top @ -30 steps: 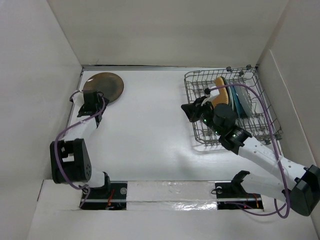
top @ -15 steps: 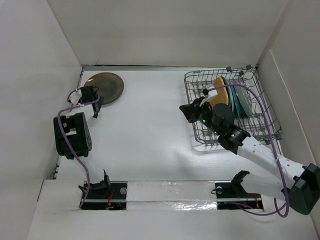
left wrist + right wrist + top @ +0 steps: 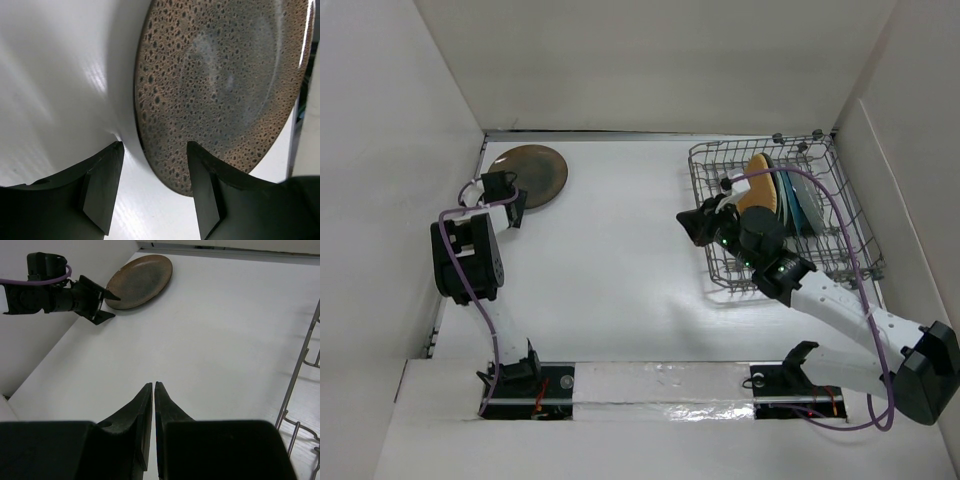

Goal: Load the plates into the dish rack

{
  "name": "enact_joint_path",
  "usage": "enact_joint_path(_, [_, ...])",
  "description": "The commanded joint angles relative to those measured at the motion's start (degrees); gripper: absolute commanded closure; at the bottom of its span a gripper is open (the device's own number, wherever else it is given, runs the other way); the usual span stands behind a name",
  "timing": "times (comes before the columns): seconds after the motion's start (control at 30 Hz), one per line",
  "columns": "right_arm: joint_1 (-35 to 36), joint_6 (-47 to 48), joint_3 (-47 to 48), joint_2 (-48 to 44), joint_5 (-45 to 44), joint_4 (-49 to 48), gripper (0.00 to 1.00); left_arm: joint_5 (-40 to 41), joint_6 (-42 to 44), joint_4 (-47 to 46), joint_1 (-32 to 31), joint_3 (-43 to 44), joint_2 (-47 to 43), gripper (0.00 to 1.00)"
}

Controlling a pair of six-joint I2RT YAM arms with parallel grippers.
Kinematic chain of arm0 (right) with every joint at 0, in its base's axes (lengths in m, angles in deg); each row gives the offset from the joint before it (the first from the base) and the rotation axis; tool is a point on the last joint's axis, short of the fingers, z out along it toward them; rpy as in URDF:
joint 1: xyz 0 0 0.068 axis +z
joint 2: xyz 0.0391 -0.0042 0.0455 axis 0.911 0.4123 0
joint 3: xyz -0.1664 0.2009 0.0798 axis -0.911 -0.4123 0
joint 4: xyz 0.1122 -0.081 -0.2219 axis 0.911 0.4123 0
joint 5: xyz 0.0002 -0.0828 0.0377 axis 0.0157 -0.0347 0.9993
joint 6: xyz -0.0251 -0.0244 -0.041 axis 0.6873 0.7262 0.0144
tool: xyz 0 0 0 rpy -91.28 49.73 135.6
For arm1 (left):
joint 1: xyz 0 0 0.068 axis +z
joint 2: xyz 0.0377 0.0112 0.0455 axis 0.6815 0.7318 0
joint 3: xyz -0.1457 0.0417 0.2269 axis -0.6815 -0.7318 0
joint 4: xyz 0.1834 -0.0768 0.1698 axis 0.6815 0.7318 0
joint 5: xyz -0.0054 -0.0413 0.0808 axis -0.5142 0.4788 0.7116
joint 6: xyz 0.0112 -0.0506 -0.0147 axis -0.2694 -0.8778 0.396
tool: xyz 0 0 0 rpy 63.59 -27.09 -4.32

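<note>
The dark brown speckled plate lies flat at the table's far left; it also shows in the left wrist view and the right wrist view. My left gripper is open, low at the plate's near rim, with the rim between the jaws and not pinched. The dish rack stands at the right and holds a tan plate and blue-toned plates on edge. My right gripper is shut and empty, just left of the rack.
White walls enclose the table on the left, back and right. The left arm's elbow sits close to the left wall. The rack's wire edge shows at the right of the right wrist view.
My left gripper has moved down to the brown plate's rim while its elbow stayed near the left wall. The right arm has barely shifted.
</note>
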Motion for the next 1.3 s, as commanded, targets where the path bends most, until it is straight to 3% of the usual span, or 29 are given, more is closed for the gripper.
enact_joint_path(0.0, [0.54,0.3,0.65,0.21,0.0,-3.42,0.88,-1.5,-2.69,-2.25,0.2,-0.86,1.48,0.5])
enact_joint_path(0.17, [0.54,0.48,0.91,1.0,0.17,-3.15,0.88,-1.85,-3.48,-6.02,0.2,-1.66,1.57,0.61])
enact_joint_path(0.2, [0.54,0.56,1.0,1.09,0.17,-2.98,0.88,-2.37,-3.22,-6.46,0.2,-1.66,1.66,0.67])
enact_joint_path(0.23, [0.54,0.57,1.0,1.18,0.09,-3.24,0.88,-3.42,-3.04,-6.9,0.2,-1.66,1.83,0.8])
enact_joint_path(0.33, [0.54,0.57,1.08,1.44,0.26,-3.15,0.88,-4.92,-1.73,-8.48,0.81,-1.39,2.27,1.0])
enact_joint_path(0.5, [0.54,1.71,1.26,1.35,-2.46,-2.19,0.88,-11.94,1.09,-12.78,1.52,-4.1,0.01,1.0])
enact_joint_path(0.67, [0.54,1.71,2.57,3.54,-0.45,-2.54,0.85,-9.5,3.46,-20.08,1.52,-10.96,-10.63,1.0])
enact_joint_path(0.7, [1.67,1.45,4.06,7.29,2.08,-2.36,0.7,-8.19,3.46,-21.66,1.52,-14.89,-17.69,1.0])
enact_joint_path(0.77, [1.68,1.1,5.12,8.46,4.72,-2.62,0.65,-8.17,2.59,-23.67,1.52,-18.25,-19.76,1.0])
enact_joint_path(0.83, [2.29,0.66,6.88,12.67,6.67,-2.37,0.48,-7.74,1.88,-25.36,0.21,-23.42,-25.2,1.0])
enact_joint_path(0.93, [3.61,-0.92,11.36,18.38,8.7,-0.79,0.34,-7.82,1.45,-26.94,-1.12,-28.61,-31.1,1.0])
enact_joint_path(1.13, [5.46,-8.91,15.4,27.08,10.54,-4.9,0.14,-11.5,0.21,-28.35,-1.12,-34.78,-42.43,1.0])
enact_joint_path(1.27, [4.23,-13.3,19.62,33.84,12.64,-5.79,0.12,-13.53,1.26,-26.07,-1.12,-36.98,-49.92,1.0])
